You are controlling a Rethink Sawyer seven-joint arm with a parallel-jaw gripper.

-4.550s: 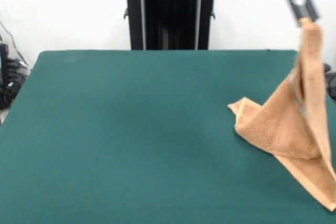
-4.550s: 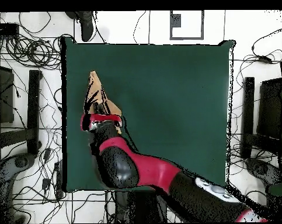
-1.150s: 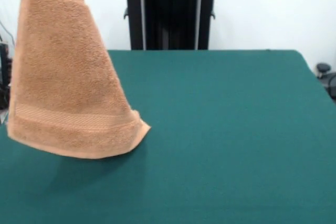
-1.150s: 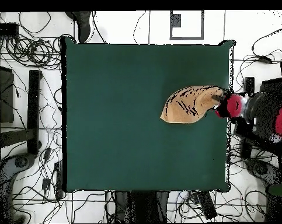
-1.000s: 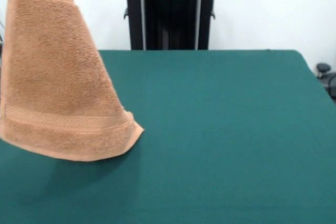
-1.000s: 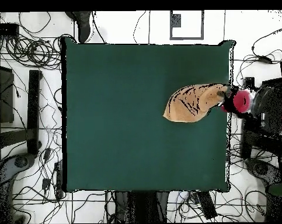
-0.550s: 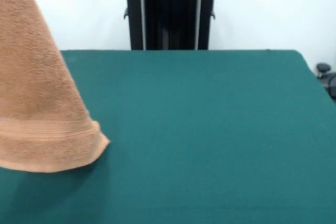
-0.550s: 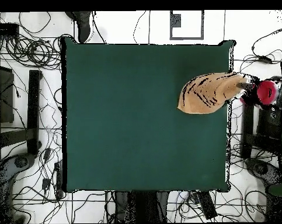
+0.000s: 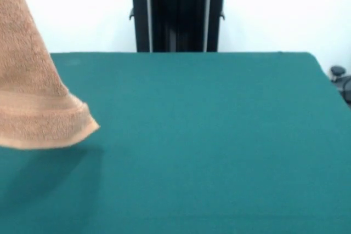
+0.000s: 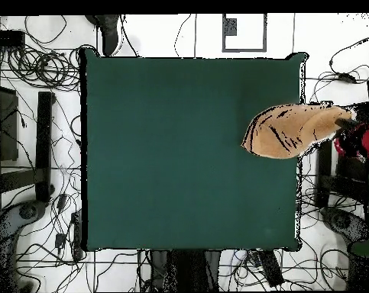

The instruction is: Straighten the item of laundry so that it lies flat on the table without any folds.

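Swung further toward the frame's left edge in the front view, the towel hangs in the air, its lower hem lifted clear of the table. Overhead, it dangles over the table's right edge from the claw, which pinches its top corner. This is the carry-and-drape step; next it should likely be brought back over the table and lowered flat.

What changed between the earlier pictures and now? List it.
The towel, hanging from the gripper, was carried from one side of the table across to the other and now hangs partly past that edge, lifted clear of the surface. The grip held throughout. The table stayed put.
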